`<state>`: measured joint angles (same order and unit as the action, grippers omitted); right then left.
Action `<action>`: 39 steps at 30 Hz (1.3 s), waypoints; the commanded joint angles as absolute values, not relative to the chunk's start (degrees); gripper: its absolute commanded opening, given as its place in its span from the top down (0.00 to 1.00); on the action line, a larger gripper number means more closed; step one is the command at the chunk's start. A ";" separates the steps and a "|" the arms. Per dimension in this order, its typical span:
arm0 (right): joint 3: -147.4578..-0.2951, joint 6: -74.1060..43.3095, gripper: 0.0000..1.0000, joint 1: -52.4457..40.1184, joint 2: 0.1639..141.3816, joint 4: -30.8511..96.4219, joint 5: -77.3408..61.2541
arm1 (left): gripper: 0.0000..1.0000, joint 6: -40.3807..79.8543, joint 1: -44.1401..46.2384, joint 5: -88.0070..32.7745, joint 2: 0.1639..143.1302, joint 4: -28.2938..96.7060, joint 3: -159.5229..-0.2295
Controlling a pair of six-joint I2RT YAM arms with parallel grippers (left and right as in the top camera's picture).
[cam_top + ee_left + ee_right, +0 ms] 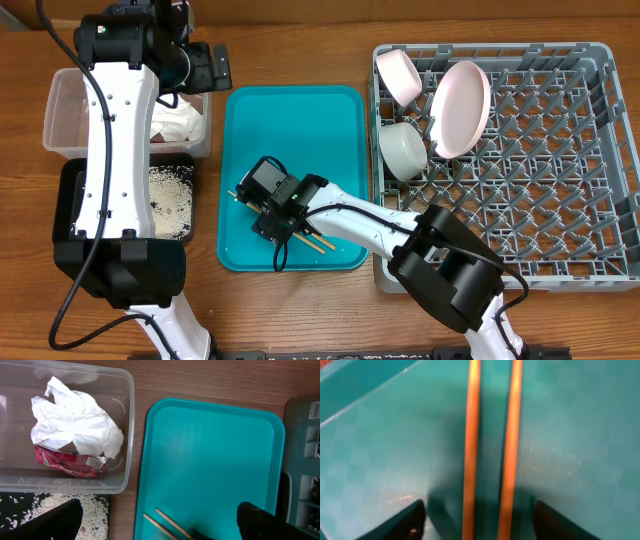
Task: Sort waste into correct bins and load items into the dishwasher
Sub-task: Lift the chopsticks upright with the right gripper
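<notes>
Two wooden chopsticks (471, 450) lie side by side on the teal tray (330, 120). My right gripper (480, 520) is open and low over them, one finger on each side; it also shows in the overhead view (270, 208). The chopsticks' ends (318, 243) stick out from under it. My left gripper (160, 530) is open and empty, high over the tub's right end (205, 65). The clear tub (127, 435) holds the white napkin (75, 422) and the red-and-white wrapper (70, 462). Rice (170, 195) lies in the black tray (70, 190).
The grey dish rack (560, 170) on the right holds a pink plate (460, 108) on edge and two bowls (398, 75) (403, 148) at its left side. The left arm's white link spans the tub and the black tray.
</notes>
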<state>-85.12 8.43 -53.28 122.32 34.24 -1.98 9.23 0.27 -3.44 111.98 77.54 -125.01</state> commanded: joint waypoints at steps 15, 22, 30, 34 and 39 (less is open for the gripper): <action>-86.72 0.67 0.52 -46.65 123.90 36.23 0.34 | 0.00 9.41 0.34 -4.05 111.85 77.38 -125.78; -87.55 -2.55 0.53 -42.13 123.90 36.27 -6.11 | 0.00 9.41 0.36 -4.05 111.85 77.38 -125.78; -93.65 -7.97 0.41 -41.80 123.87 40.49 -5.37 | 0.00 9.41 0.34 -4.05 111.85 77.38 -125.78; -97.62 -12.80 0.40 -41.58 123.87 43.90 -1.39 | 0.00 9.41 0.36 -4.05 111.85 77.38 -125.78; -98.13 -20.21 0.43 -41.30 123.90 45.91 4.75 | 0.00 9.41 0.34 -4.05 111.85 77.38 -125.78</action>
<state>-97.19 -13.43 -41.63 123.61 45.06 -0.56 9.23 0.27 -3.44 111.98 77.56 -125.01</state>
